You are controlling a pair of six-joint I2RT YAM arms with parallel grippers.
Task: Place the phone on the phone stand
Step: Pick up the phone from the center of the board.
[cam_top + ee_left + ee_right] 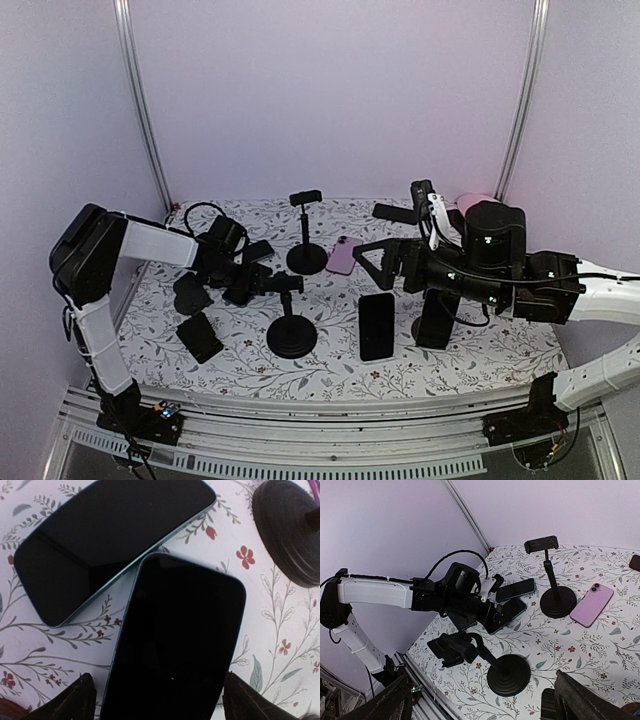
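On floral mat [280,630]: left pincer [162,700] spread astride dark phone [175,640] touching second phone [100,540]; right pincer [485,697] spread wide.

Left arm reaches forward and inward, wrist pitched down. Left hand [250,278] sits low, fingers [75,700] spread wide. Right arm folds in from the right, elbow raised. Right hand [372,262] points leftward, jaws fully apart, empty.

Lower phone [175,645]: near end cut off by the bottom edge.
Stand base [287,527]: right part beyond the frame.
Left fingers [75,702]: only tips show.
Dark object [636,562]: mostly cropped, unidentifiable.
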